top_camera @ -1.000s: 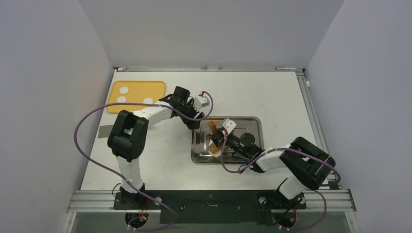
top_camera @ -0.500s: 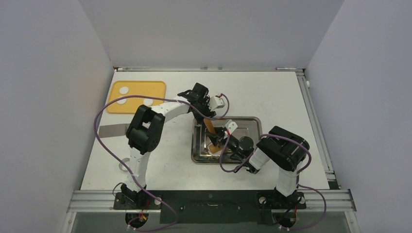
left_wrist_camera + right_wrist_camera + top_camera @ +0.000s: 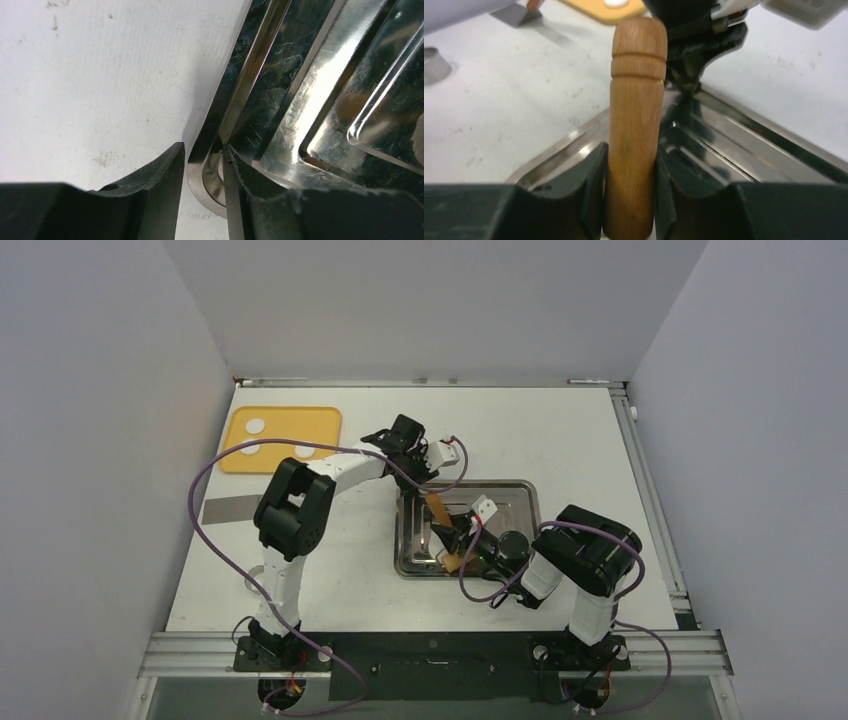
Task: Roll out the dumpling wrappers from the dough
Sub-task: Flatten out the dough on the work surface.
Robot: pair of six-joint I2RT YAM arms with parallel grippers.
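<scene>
Rolling pin (image 3: 636,100) clamped in right hand (image 3: 630,167) above tray (image 3: 724,145); left hand (image 3: 204,165) clamped on tray rim; 3 dough lumps (image 3: 255,425) on board (image 3: 325,420).

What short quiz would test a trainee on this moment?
1. How many pieces of dough lie on the board?
2. True or false: the right gripper holds the pin.
3. The fingers of the left gripper sit either side of: A) the rim of the tray; B) the board; C) the pin.

Key: 1 three; 2 true; 3 A.
</scene>
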